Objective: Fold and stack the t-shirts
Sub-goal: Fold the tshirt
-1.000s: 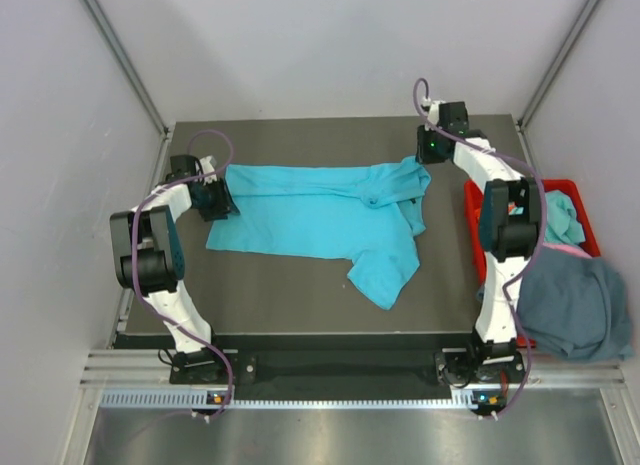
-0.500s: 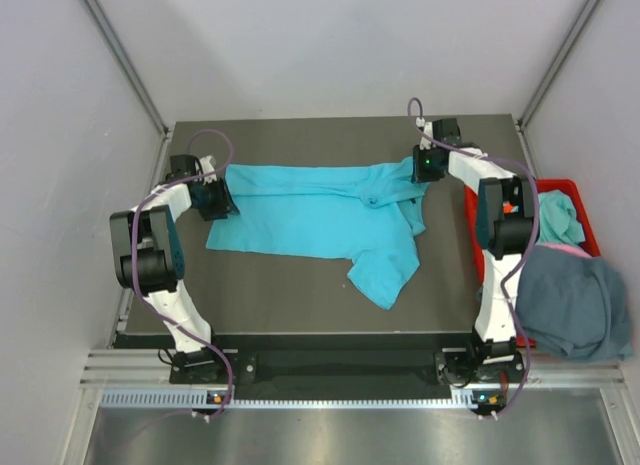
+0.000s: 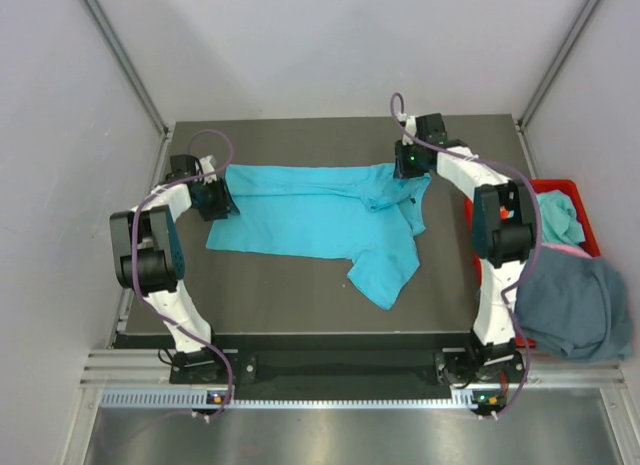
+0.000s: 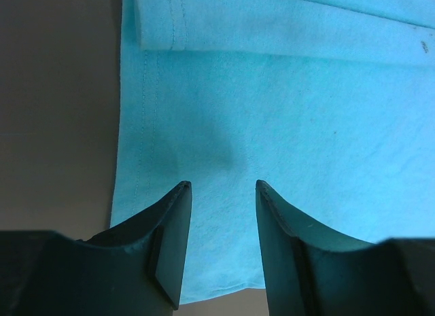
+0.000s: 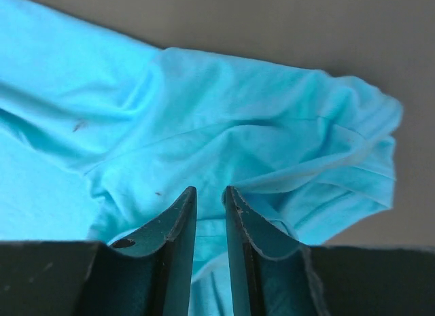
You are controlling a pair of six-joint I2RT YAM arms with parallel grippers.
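Started at the 9 o'clock side of the top view. Found the left gripper (image 3: 218, 199) at the 9 o'clock end of the turquoise t-shirt (image 3: 310, 210), low over the hem. Saw, through the left wrist camera, both fingers (image 4: 170, 241) standing apart, with flat, unpinched cloth filling the gap. Saw the shirt's side edge just to 9 o'clock of the left finger, and bare tabletop beyond it. Read those jaws as parted and holding nothing. Noted a doubled-over strip of the same shirt at 12 o'clock in that view.

Found the shirt itself spread lengthwise across the dark table (image 3: 300, 305), from 9 o'clock to 3 o'clock. Noted the far long edge folded over, one sleeve trailing loose toward 5 o'clock, and the collar end bunched near 2 o'clock.

Found the right gripper (image 3: 408, 177) at that 2 o'clock corner, directly over the bunched cloth. Saw, through the right wrist camera, its two fingers (image 5: 173, 248) with only a thin slit between them and rumpled turquoise folds beyond at 12 o'clock. Could not settle between a pinch on a fold and nearly closed jaws just above it.

Further toward 3 o'clock, past the table's edge, spotted a red plastic bin (image 3: 555, 185) holding a teal garment (image 3: 560, 217). Saw a slate blue-grey t-shirt (image 3: 575, 305) draped over the bin's near end at 5 o'clock, with a sliver of pink cloth (image 3: 565, 251) between the two.
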